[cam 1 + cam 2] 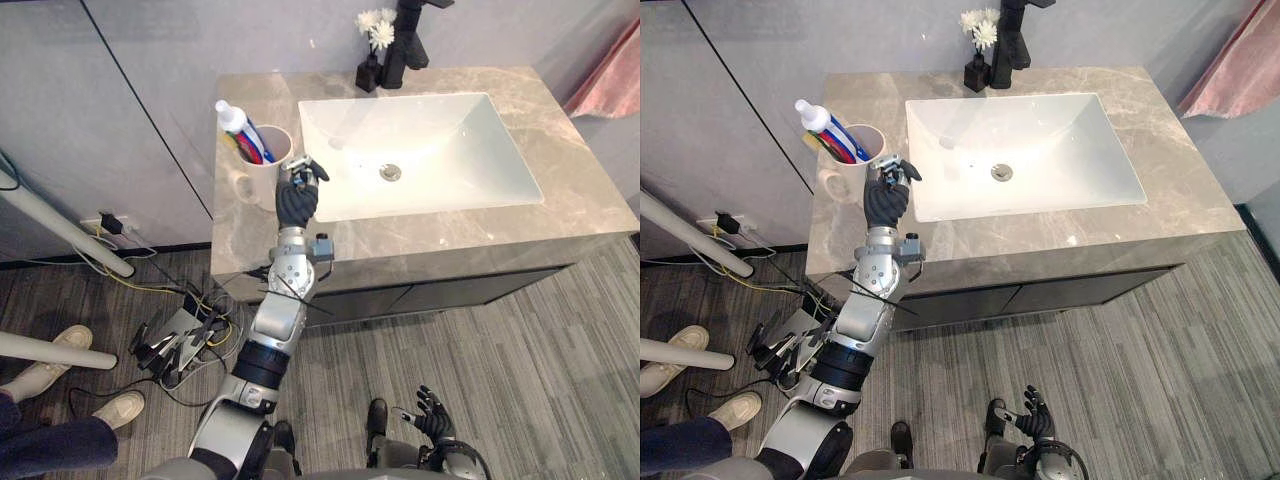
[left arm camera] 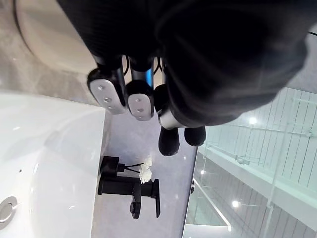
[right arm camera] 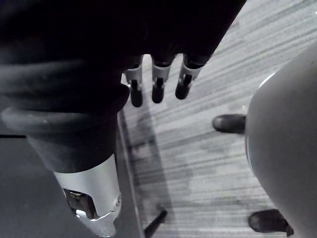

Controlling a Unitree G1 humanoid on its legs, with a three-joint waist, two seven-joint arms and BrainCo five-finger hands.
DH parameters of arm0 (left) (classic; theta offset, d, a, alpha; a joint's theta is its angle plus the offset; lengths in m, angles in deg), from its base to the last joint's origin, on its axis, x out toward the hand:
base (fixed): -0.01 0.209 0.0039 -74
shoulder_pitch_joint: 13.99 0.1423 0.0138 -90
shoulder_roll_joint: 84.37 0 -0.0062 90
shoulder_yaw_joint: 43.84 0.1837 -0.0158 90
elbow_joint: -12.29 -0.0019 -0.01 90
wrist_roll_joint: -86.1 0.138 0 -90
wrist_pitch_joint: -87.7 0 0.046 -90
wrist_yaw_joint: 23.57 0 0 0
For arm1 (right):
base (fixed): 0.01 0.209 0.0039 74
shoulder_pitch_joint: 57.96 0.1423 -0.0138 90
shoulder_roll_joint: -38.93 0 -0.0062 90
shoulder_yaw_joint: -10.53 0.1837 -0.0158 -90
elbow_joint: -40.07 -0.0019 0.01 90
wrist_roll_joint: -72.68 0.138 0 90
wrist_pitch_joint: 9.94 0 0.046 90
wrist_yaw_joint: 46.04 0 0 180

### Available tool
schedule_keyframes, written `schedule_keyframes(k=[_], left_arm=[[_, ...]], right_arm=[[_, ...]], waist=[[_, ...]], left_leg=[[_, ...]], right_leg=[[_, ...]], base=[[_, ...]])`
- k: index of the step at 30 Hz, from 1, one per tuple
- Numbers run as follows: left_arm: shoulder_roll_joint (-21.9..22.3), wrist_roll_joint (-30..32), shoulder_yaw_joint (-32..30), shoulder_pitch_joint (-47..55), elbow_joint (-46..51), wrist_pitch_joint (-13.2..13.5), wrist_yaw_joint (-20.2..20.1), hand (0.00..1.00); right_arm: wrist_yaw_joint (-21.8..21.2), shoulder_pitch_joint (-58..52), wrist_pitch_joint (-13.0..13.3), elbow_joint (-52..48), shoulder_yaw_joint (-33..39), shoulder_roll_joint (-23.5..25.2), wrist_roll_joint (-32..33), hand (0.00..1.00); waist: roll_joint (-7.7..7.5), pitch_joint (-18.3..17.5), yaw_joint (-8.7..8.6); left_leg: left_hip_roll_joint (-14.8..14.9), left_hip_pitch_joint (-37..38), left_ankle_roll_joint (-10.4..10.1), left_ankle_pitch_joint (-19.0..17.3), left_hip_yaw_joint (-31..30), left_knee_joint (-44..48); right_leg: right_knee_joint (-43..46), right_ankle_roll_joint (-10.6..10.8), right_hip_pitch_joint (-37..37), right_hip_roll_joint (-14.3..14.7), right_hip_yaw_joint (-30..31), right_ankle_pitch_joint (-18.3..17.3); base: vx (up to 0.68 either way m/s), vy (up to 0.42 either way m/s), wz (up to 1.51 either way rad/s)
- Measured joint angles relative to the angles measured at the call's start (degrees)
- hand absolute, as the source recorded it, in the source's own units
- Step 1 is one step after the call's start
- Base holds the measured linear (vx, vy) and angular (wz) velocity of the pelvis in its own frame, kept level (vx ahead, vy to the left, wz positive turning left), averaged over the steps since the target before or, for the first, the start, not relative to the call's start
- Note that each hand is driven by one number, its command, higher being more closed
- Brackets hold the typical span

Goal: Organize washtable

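Note the left hand (image 1: 297, 203) just beside the cup (image 1: 256, 178), fingers curled and empty, right hand (image 1: 435, 418) hanging slack: the cup step appears current, so you next withdraw without tipping it.

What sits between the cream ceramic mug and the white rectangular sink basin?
The left hand, beside the mug at the basin rim, seen in the left eye view.

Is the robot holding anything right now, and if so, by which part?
Nothing, as far as shows. The left hand is curled beside the cup with nothing seen in its fingers; the right hand hangs open above the floor.
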Motion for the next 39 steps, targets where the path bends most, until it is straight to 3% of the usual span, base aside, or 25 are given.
schedule_keyframes(k=[5,12,19,29,39], left_arm=[[0.1,2.7,-1.8,-0.3,0.8,-1.9,1.7,1.0],[2.5,2.6,-2.7,3.0,4.7,-1.8,0.7,1.0],[2.5,2.3,-1.4,7.9,7.0,-1.6,-1.3,1.0],[2.5,2.0,-0.9,14.9,8.9,-0.8,-3.2,1.0],[2.1,2.0,0.9,12.9,8.3,-1.3,-3.4,1.0]], right_arm=[[0.0,-0.2,0.0,-1.0,-0.4,0.0,0.0,0.0],[-0.1,-0.5,0.0,-1.6,-0.4,0.0,0.0,0.0],[-0.1,-1.0,0.0,-1.6,-0.4,0.0,0.2,0.0],[0.0,-1.7,0.0,-2.1,-0.4,0.0,0.5,0.0],[0.0,-2.2,0.0,-2.5,-0.4,0.0,0.5,0.0]], waist=[[-0.05,0.5,-0.3],[0.27,0.8,0.06],[0.29,0.8,1.29],[0.3,0.8,1.59],[0.27,0.8,2.61]], left_leg=[[0.3,-0.2,-0.1,-0.1,0.1,0.4],[0.7,-0.2,-0.1,-0.1,-0.3,0.4],[0.6,-0.3,-0.1,0.0,-0.8,0.5],[0.7,-0.3,-0.1,0.0,-1.5,0.6],[0.8,-1.6,-0.1,0.0,-1.7,1.2]], right_leg=[[0.1,0.0,-0.2,0.3,0.2,0.0],[0.1,-0.3,0.2,0.6,-0.3,-0.2],[0.1,-0.3,0.4,0.6,-0.7,-0.2],[0.1,-0.3,0.8,0.6,-1.3,-0.3],[0.1,-0.3,-0.1,0.6,-1.4,-0.2]], base=[[-0.03,-0.018,-0.02],[-0.01,-0.031,0.03],[-0.01,-0.011,0.03],[-0.01,-0.008,0.03],[0.0,0.0,0.0]])
